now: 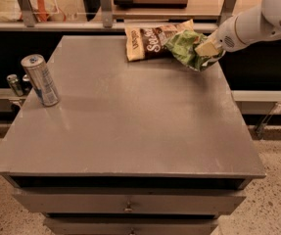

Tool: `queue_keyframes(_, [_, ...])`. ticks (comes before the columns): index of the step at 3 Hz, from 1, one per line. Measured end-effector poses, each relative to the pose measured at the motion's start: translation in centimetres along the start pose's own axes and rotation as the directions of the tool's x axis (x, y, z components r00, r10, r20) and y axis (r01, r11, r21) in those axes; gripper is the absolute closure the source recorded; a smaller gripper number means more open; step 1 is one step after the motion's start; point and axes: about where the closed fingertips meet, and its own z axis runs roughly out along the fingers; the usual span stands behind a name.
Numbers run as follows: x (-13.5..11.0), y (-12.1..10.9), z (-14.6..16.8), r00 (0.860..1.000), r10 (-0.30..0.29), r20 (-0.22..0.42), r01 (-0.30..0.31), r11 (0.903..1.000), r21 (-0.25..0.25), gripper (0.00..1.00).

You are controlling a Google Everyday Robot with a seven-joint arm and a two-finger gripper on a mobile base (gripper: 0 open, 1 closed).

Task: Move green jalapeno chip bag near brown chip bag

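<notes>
Toward the table's [130, 131] far right corner, the green chip bag [184, 45] meets the brown chip bag [147, 40].
The gripper [206, 49], opening at its right end, lets it go against the brown one, which lies just leftward; a can [41, 80] stands well apart.

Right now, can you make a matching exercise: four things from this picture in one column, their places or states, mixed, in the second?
1. green jalapeno chip bag
2. brown chip bag
3. drink can
4. hand

A. stands upright by the left edge of the table
B. at the far right corner, opening to free a bag
C. lies at the far edge
D. crumpled, being let go at one end

Pairs: 1-D, 2-C, 3-A, 4-B
</notes>
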Motion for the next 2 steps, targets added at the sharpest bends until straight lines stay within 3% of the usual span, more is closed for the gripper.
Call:
queue_keyframes(1, [0.17, 0.17, 0.31, 1.000, 0.005, 0.003, -0.005, 0.9999, -0.016, 0.13])
queue_keyframes(2, [0.24, 0.36, 0.16, 1.000, 0.003, 0.003, -0.003, 0.9990, -0.045, 0.00])
